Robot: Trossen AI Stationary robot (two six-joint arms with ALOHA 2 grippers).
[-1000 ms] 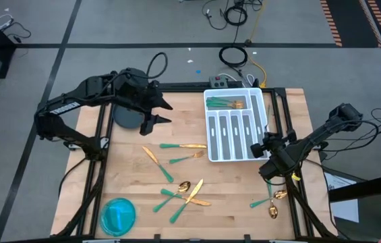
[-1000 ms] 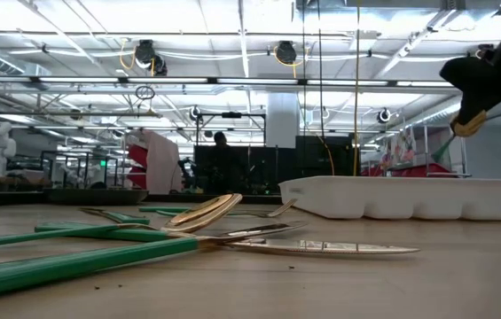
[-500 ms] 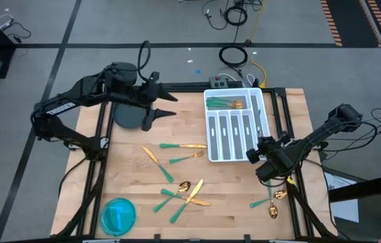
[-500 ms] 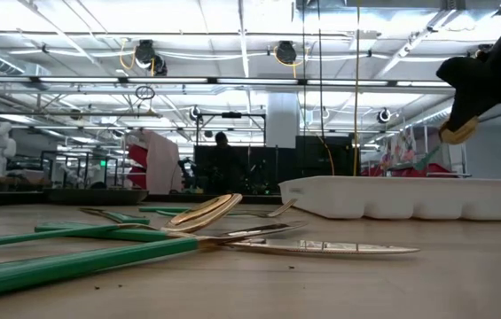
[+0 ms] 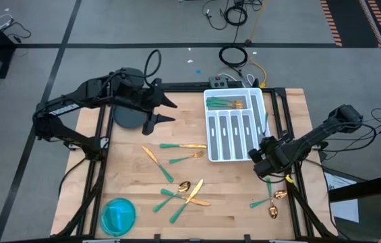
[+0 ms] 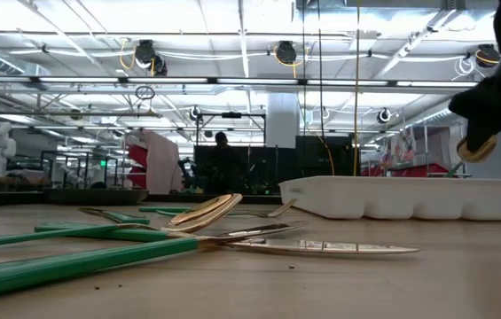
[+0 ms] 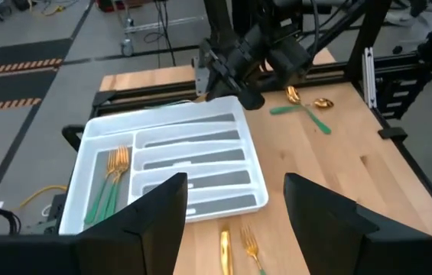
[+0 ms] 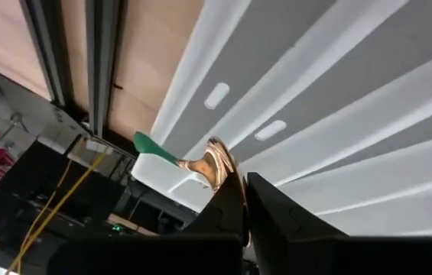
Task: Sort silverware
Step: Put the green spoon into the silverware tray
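My right gripper (image 5: 263,156) is by the right near corner of the white divided tray (image 5: 234,125), shut on a spoon with a gold head (image 8: 214,162) and a teal handle (image 8: 151,145). It also shows in the low view (image 6: 482,133), above the tray's wall (image 6: 410,197). My left gripper (image 5: 160,111) hangs open and empty over the table's far left. Loose silverware lies flat on the wood: three pieces (image 5: 180,154) left of the tray, a heap (image 5: 182,192) near the middle front, two (image 5: 271,199) at the front right. Forks (image 5: 225,103) lie in the tray's far compartment. My right gripper pinches the spoon between its two fingers at the gold head end (image 8: 219,174). The teal handle (image 5: 266,125) sticks out past the fingertips toward the table's far edge, along the tray's right side. The spoon is lifted clear of table and tray.
A blue bowl (image 5: 118,214) stands at the front left corner and a dark round thing (image 5: 127,116) under my left arm. Black frame rails (image 5: 284,115) run along the table's sides. Bare wood (image 5: 234,192) lies between the heap and the front right pair.
My right gripper has carried the spoon a little toward the table's front and has come down toward the tray. My left gripper has turned a little and swung back to about where it was, staying open.
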